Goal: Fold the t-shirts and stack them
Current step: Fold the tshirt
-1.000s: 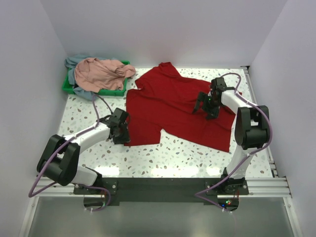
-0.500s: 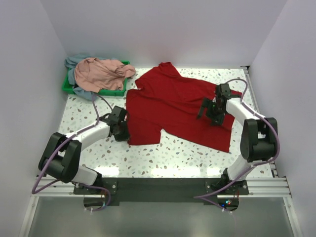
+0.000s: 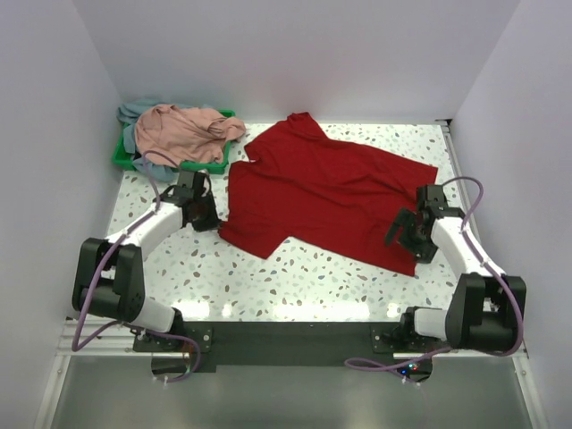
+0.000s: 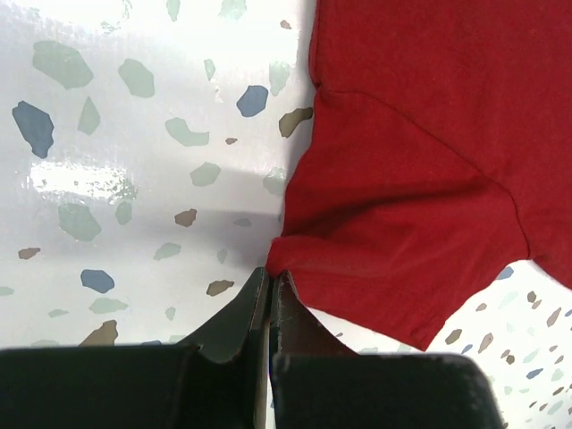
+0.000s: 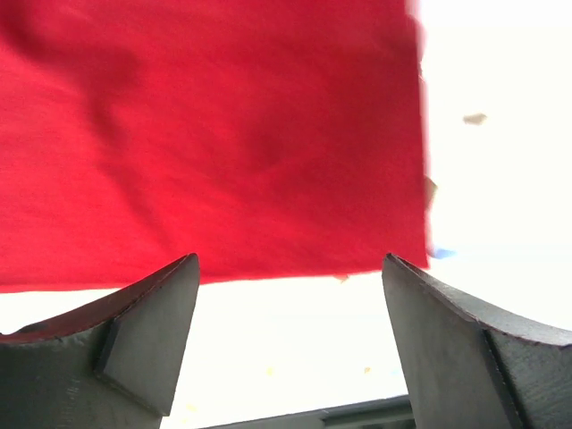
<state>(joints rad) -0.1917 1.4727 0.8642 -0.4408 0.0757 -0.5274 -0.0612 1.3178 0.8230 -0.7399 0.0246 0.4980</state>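
Overall, early stage. Top view: red t-shirt (image 3: 331, 192) lies spread and unfolded on the desk (image 3: 295, 277); pink t-shirt (image 3: 183, 132) and grey-blue t-shirt (image 3: 134, 112) sit crumpled in the green tray (image 3: 121, 157); no stack exists. Left wrist view: left pincer (image 4: 270, 295) clamped tight on the red t-shirt's edge. Right wrist view: right pincer (image 5: 290, 268) wide open, empty, over the opposite corner. Every fold, and all stacking, outstanding.

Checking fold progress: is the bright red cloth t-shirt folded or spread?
Spread: the bright red cloth t-shirt lies flat on the speckled table, both sleeves out, no fold visible.
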